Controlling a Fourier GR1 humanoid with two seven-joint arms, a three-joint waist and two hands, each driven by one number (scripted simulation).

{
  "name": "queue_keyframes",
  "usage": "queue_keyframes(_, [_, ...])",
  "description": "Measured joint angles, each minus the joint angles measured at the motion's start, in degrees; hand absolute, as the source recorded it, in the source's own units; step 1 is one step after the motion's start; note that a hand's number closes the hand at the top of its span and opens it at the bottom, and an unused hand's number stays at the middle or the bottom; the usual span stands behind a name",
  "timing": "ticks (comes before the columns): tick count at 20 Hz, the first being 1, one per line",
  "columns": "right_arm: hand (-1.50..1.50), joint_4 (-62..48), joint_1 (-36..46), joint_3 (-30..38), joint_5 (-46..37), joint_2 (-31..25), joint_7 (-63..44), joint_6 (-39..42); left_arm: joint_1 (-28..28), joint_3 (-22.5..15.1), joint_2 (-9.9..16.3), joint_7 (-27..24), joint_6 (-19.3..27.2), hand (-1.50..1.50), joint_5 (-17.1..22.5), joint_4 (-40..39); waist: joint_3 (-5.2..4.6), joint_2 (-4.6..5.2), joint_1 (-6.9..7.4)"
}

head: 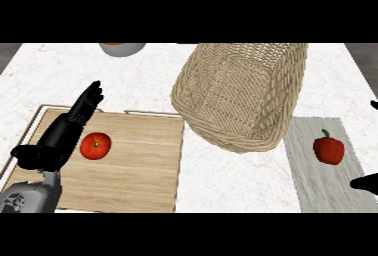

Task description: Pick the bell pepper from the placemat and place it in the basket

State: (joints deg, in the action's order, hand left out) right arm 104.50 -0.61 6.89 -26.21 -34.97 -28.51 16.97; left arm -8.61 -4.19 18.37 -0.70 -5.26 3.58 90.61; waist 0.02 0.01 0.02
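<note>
Left hand [63, 132] — fingers straight, holding nothing — above the wooden board [136, 165]; right hand [367, 182], fingers indiscernible, beside the bell pepper [328, 149] on the placemat [325, 187].

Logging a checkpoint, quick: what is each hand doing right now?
Left hand: open, fingers straight, holding nothing, over the wooden board.
Right hand: only dark tips at the edge; cannot tell.

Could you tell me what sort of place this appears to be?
Most likely a kitchen counter: a pale marble-look countertop carrying a wooden cutting board, a wicker basket, and a red bell pepper.
</note>
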Motion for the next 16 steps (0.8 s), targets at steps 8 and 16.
queue_keyframes(8, [-1.50,-4.50,1.43,0.98,-5.22,4.19,6.25,-0.68,1.36,1.74,-2.04,0.87,-1.80,0.00,-1.80,1.57,-0.01,-0.02,0.00])
queue_keyframes(16, [-1.50,-3.18,2.67,1.53,-7.53,8.29,6.93,1.48,0.50,3.11,-4.41,0.81,-3.12,0.00,-3.92,0.62,-0.02,-0.03,-0.06])
